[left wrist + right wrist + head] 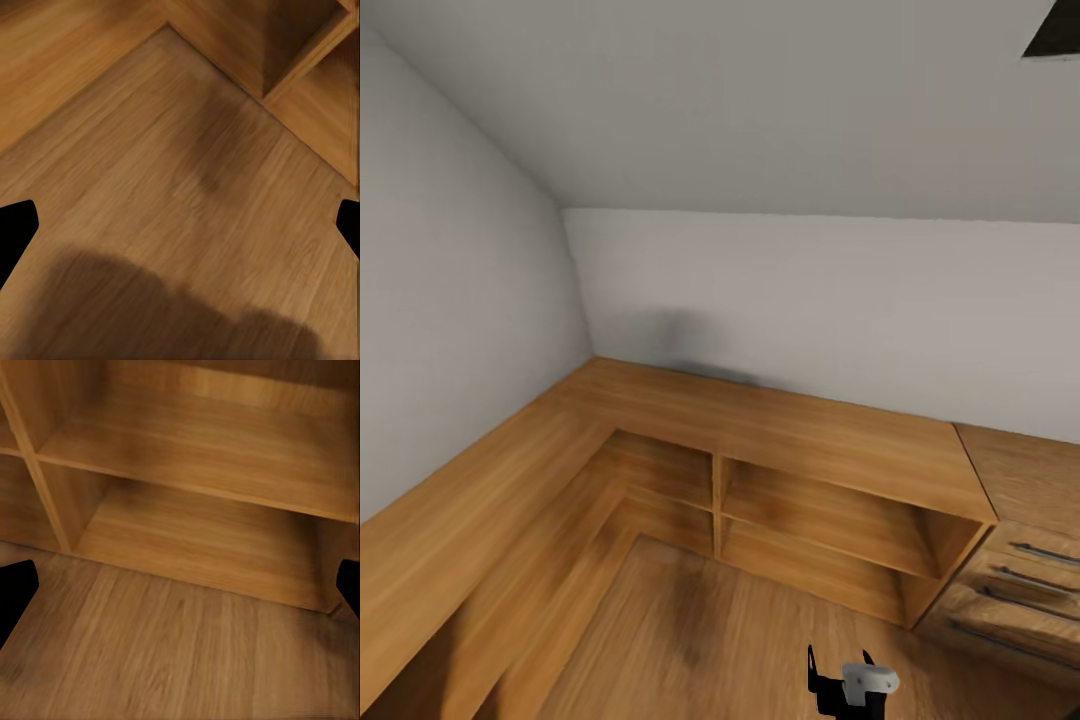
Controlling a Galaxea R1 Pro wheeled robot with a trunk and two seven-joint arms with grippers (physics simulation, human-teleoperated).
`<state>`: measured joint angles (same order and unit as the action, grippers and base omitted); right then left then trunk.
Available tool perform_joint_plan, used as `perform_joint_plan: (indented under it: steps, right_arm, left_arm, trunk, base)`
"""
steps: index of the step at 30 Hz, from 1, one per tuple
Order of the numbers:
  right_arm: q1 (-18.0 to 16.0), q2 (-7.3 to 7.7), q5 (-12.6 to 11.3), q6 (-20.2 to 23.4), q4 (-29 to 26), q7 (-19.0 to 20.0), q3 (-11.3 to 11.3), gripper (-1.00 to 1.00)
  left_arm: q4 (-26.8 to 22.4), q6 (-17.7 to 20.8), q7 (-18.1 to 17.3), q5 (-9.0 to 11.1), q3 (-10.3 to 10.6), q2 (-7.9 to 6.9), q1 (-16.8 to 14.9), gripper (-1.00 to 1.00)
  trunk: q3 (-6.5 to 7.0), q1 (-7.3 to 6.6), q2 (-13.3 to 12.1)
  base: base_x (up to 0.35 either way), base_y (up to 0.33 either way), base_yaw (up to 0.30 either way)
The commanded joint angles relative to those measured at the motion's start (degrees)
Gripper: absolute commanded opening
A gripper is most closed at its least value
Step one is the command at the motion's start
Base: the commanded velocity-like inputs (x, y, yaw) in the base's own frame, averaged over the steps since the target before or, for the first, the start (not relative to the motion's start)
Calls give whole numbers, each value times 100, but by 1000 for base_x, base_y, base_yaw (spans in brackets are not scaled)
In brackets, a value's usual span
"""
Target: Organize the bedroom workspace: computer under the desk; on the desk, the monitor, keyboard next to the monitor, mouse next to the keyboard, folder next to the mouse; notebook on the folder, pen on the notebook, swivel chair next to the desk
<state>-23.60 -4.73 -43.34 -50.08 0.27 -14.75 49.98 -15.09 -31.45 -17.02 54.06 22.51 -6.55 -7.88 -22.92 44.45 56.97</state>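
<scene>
The desk and the other task things are out of view; I face light wooden cabinets. In the left wrist view my left gripper (180, 225) is open, its black fingertips (15, 229) at the two sides of the picture, over bare wooden floor (172, 180). My right gripper (180, 585) is open too, with nothing between its fingers, and points at a low open shelf (210, 532). The head view shows the right gripper (840, 662) low, just right of centre, above the floor.
An L-shaped light wooden cabinet (780, 430) runs along the left wall and the back wall, with open shelf bays (820, 530) split by an upright divider (716, 505). A drawer unit with metal handles (1020, 590) stands at the right. Wooden floor (690, 640) lies in front.
</scene>
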Motion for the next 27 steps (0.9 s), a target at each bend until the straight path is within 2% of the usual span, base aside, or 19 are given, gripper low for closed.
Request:
perform_joint_plan:
  steps: [1, 6, 16, 27]
  right_arm:
    - [-4, -3, 3, -1, 2, -54, 47, 100]
    - [-4, -3, 9, -1, 2, -54, 47, 100]
    - [-4, -3, 10, -1, 1, -54, 47, 100]
    - [-4, -10, 1, -1, 0, -54, 47, 100]
  left_arm:
    - [2, -17, -29, 61, 34, -4, -3, 100]
    - [4, -18, -28, 61, 34, -4, -3, 100]
    - [4, -19, -30, 61, 34, -4, -3, 100]
    - [4, -19, -30, 61, 31, -4, -3, 100]
  trunk:
    - [-6, 1, 4]
    - [-6, 1, 4]
    - [-6, 1, 4]
    - [-6, 1, 4]
  base:
    - [13, 11, -300]
    - [6, 45, -300]
    - [10, 201, -300]
    - [4, 23, -300]
